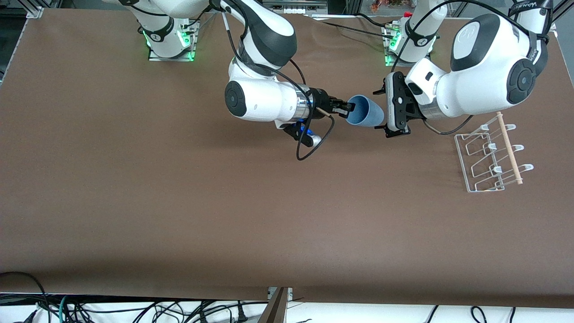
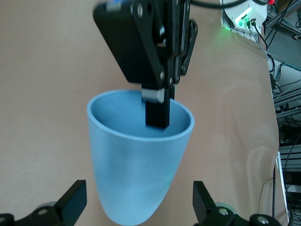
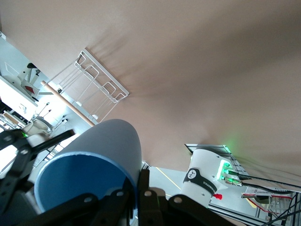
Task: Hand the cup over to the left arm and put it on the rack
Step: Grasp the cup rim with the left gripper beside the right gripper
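**Front view: cup held in mid-air between the two grippers**

The right gripper is holding the cup by its rim, one finger inside the mouth and one outside, with the fingers pinching narrow on the wall. The cup is lying sideways above the tabletop, its closed base pointing toward the left gripper. That gripper's fingers are standing wide, one on each side of the cup's base; in the left wrist view the fingers are cut off at the picture's edge and are showing gaps beside the cup, apart from it. The rack is sitting on the tabletop at the left arm's end, well apart from the cup and nearer the front camera. The right wrist view is showing only part of the cup.
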You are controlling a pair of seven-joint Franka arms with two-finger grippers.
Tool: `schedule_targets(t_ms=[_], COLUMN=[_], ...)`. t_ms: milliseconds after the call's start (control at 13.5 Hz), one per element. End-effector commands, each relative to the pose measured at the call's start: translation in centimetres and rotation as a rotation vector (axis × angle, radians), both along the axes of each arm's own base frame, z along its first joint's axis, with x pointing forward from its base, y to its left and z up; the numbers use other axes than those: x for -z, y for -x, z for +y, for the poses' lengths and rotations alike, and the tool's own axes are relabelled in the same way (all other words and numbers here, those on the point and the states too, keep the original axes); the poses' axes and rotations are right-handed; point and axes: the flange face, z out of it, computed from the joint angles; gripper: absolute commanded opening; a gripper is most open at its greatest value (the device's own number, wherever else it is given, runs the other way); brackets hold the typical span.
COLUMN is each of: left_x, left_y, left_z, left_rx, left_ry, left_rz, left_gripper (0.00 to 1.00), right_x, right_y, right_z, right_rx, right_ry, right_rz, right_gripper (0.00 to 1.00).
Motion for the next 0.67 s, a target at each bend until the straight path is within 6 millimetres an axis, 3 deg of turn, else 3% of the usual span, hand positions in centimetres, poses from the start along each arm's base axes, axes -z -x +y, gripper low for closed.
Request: schedule_targets(t_ms=[0, 148, 370, 593], left_x=[1.3, 2.0, 1.8, 1.5], left_y=[0.8, 0.4, 0.3, 0.1], left_z=[-0.4, -1.3, -1.4, -0.6], left_rx=[0.021, 0.010, 0.018, 0.027], left_ry=[0.063, 0.082, 0.088, 0.075], left_rz=[-0.056, -0.074, -0.082, -0.078], left_gripper=[0.72, 0.61, 0.09, 0.05], right_x=[-0.7, -0.7, -1.0, -1.2], right_y=[-0.4, -0.4, -0.7, -2.0], right_z=[0.2, 0.2, -0.2, -1.4], right_rx=[0.012, 0.010, 0.017, 0.038], right_ry=[-0.021, -0.020, -0.023, -0.029], right_rz=[0.014, 0.015, 0.014, 0.018], right_gripper=[0.00, 0.00, 0.00, 0.00])
